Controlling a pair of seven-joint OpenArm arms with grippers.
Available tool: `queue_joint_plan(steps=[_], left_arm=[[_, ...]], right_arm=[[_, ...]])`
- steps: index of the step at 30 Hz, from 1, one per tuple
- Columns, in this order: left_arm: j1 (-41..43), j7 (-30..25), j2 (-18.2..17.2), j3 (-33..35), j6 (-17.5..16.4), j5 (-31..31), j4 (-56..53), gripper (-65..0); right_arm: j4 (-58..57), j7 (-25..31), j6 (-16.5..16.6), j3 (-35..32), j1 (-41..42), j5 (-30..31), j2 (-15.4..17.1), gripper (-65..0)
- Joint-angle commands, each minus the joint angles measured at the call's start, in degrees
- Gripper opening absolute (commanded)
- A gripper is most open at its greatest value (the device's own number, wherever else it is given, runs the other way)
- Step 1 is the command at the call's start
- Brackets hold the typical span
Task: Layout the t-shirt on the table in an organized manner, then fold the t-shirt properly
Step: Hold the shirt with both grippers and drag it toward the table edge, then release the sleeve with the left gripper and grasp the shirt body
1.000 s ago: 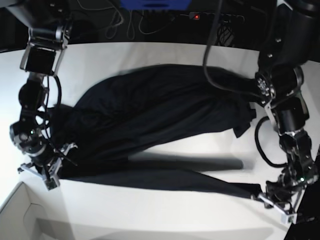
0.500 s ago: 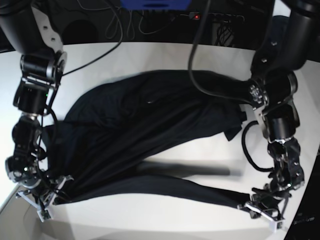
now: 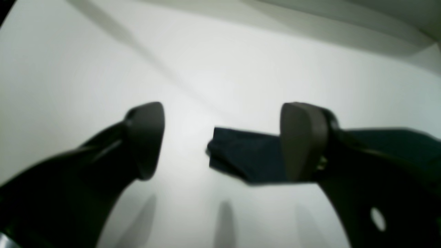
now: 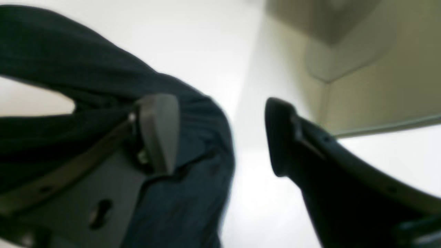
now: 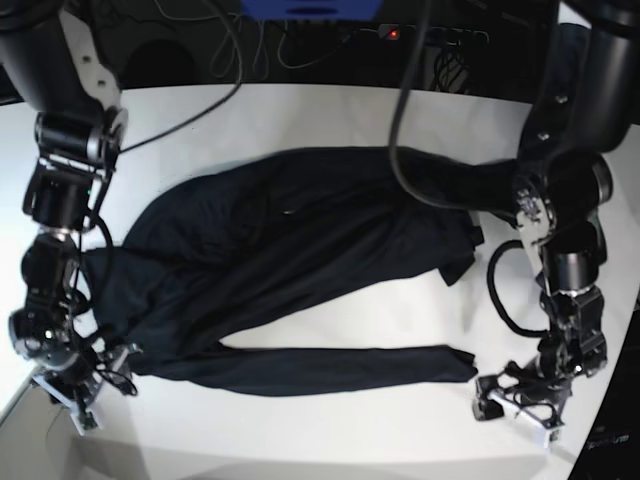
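Base view shows the t-shirt [image 5: 290, 260] lying crumpled on the table [image 5: 330, 120], its long axis running side to side across the white top. A narrow band of fabric stretches along the near edge, open table showing between it and the bunched body behind. The band's one end stops just short of the left gripper [image 5: 512, 402] at the view's lower right; its other end reaches the right gripper [image 5: 82, 388] at the lower left. So each arm sits at its own end of that near hem, and neither is clearly nearer.

In the left wrist view, a corner of the dark cloth [image 3: 241, 158] lies flat on the table between the fingers, closer to the right-hand pad [image 3: 299, 141], which hides part of it. The jaws stand wide apart and pinch nothing; whether that pad touches the fabric I cannot tell.

In the right wrist view, the fabric [image 4: 193, 144] bulges beside and behind the left-hand finger [image 4: 158, 131], while the other finger [image 4: 279, 137] stands over bare table. These jaws are spread wide too, with no cloth clamped between them. A pale box wall [image 4: 379, 69] rises just beyond.

To my eye the shirt is released but not yet spread flat.
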Motion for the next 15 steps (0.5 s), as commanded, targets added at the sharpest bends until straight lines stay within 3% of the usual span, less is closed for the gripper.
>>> queue_joint_plan(steps=[1,4,8,12,15], left_arm=[[-0.89,0.31,-0.74,-1.59,-0.31,-0.84,3.21,-8.7],[5.7,6.2,-0.12,-6.69,-0.31,-3.13,13.06,-8.2],[15.28,14.37,1.72,-7.48,-0.22,-9.81,28.97,-8.1],[28.38,22.81,3.75,-7.48,0.31,-20.62,47.7,-8.3],[37.17,25.01,6.65,-7.48,0.4,-28.01,59.04,-8.5]], right_arm=[[4.35,1.0,-0.55,0.37,-1.23,0.31,0.97,-22.2],[15.61,1.0,-0.46,0.37,-8.88,0.4,0.09,-21.9],[26.15,1.0,-0.46,2.57,-17.76,0.4,-2.1,-21.9],[33.98,1.0,-0.46,8.02,-25.23,0.4,-6.94,-21.9],[36.79,1.0,-0.46,10.48,-28.75,0.4,-9.75,-22.5]])
